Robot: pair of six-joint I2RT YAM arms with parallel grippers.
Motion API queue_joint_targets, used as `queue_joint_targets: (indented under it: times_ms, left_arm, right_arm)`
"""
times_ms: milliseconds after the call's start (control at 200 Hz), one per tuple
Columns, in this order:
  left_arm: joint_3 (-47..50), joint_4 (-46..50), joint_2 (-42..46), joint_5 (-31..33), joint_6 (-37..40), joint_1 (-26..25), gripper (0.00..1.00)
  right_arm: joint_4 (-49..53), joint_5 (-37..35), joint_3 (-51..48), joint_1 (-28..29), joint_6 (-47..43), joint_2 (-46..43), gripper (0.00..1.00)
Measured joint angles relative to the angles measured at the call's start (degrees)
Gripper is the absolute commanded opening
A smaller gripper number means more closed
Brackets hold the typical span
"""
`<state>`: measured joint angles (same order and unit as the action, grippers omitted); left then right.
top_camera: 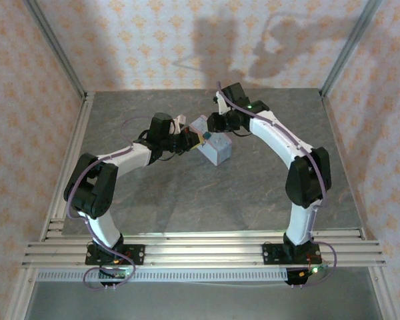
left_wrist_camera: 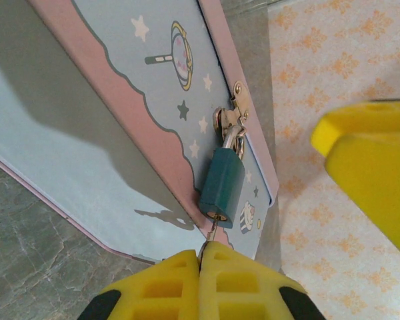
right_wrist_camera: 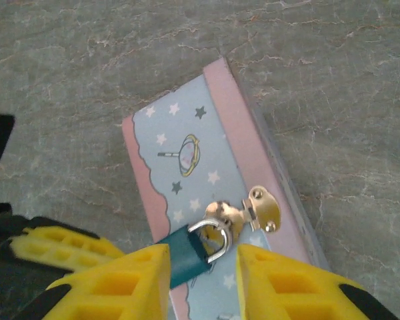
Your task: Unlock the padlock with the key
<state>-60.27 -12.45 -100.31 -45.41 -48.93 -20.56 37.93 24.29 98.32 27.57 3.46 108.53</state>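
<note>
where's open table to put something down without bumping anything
Widest bare patch: near middle of the table, between the two arms and in front of the tin. Far left corner is bare too. Crowded around the tin, where the left gripper and right gripper meet at the padlock.

I record a pale-blue rectangular tin (top_camera: 213, 148) on the grey stone-pattern table (top_camera: 207, 207). It lies just past the table's middle toward 12 o'clock, its long side running from 11 to 5 o'clock in the top view. The lid carries a pink wavy border (left_wrist_camera: 110, 80), white and dark stars, and a hand mirror (right_wrist_camera: 185, 148). A small cartoon figure (left_wrist_camera: 248, 217) sits near one edge. A brass hasp (right_wrist_camera: 259, 208) is fixed at the lid's rim, at 4 o'clock of the mirror in the right wrist view. I note cream walls with an orange pattern (top_camera: 27, 133) at 9, 12 and 3 o'clock. Aluminium rails (top_camera: 200, 245) run at 6 o'clock, and shadows (top_camera: 267, 47) fall on the back wall.
</note>
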Motion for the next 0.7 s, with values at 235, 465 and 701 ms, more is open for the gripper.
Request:
queue_joint_targets:
  times_ms: [235, 465, 701]
  left_arm:
    - [0.0, 0.0, 0.0, 0.4, 0.0, 0.0, 0.00]
    - [0.3, -0.7, 0.1, 0.9, -0.2, 0.1, 0.00]
    - [2.3, -5.3, 0.1, 1.3, -2.6, 0.1, 0.00]
  right_arm:
    - [0.0, -0.4, 1.1, 0.3, -0.1, 4.2, 0.33]
    - [-0.2, -0.3, 1.2, 0.7, -0.8, 4.7, 0.18]
    - [-2.9, -0.2, -1.4, 0.6, -1.6, 4.2, 0.11]
